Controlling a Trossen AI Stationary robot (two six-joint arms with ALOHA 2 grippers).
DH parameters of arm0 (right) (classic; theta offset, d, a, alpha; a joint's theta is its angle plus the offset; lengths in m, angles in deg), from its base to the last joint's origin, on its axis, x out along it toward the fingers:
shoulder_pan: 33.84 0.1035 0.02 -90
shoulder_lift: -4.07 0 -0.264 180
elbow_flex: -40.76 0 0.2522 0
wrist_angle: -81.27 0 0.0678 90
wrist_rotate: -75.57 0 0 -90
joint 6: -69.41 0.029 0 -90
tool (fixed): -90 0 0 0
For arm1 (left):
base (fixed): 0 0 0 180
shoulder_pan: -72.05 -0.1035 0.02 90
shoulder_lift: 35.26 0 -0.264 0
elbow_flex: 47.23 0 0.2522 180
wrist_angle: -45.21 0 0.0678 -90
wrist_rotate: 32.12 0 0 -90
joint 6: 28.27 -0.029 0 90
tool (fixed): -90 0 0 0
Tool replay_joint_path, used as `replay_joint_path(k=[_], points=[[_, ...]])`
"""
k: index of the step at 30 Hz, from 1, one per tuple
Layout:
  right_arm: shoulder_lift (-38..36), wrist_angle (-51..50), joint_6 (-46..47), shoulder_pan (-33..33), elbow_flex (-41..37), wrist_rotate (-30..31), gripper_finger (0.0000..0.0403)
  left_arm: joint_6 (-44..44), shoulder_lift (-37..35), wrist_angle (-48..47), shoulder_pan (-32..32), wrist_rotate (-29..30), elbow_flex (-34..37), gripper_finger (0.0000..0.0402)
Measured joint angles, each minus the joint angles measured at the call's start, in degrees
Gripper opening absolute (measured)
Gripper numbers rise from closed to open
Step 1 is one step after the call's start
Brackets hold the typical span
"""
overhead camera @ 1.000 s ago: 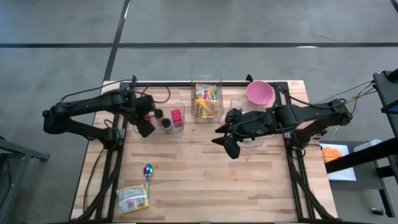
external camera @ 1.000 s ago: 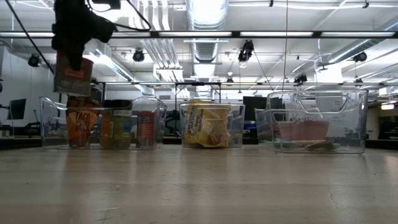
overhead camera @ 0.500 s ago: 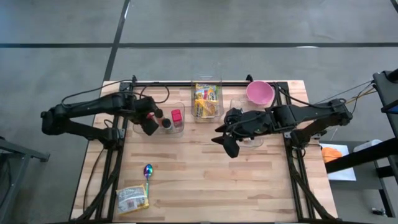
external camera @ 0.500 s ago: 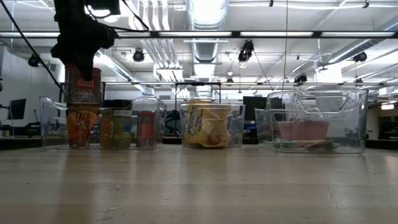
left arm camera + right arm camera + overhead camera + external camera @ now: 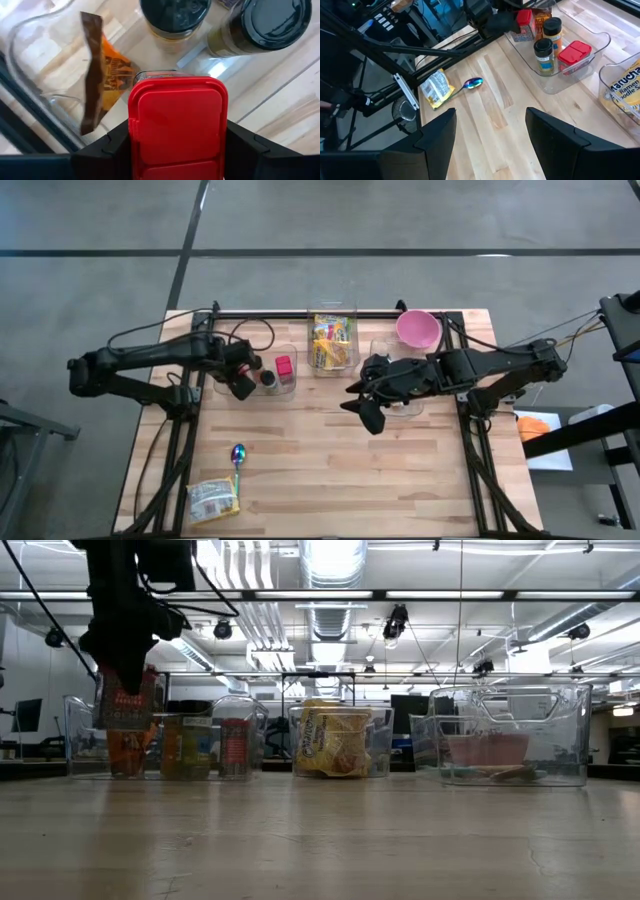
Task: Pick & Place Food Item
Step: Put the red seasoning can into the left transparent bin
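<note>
My left gripper [image 5: 177,150] clamps the red-lidded spice container [image 5: 176,125] between both fingers, inside the clear bin [image 5: 285,387], 2 dark-capped jars [image 5: 175,15] just beyond. Right gripper [image 5: 490,135] spread, holding nothing.

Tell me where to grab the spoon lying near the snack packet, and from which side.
Take the spoon by the middle of its thin handle, coming straight down from above with the fingers across it. It lies flat on the table, and the handle's end points toward the packet, so stay clear of that end.
</note>
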Motion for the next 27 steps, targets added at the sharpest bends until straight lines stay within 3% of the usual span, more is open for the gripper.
replay_joint_path(k=[16, 27], points=[[0.0, 0.0, -0.6, 0.0, 0.0, 0.0, 0.0234, 0.5, 0.0, 8.3, -2.7, -3.9, 8.1, 0.0215], [0.0, 0.0, -1.0, 0.0, 0.0, 0.0, 0.0234, -0.5, 0.0, 11.8, -4.3, -5.0, 9.0, 0.0215]])
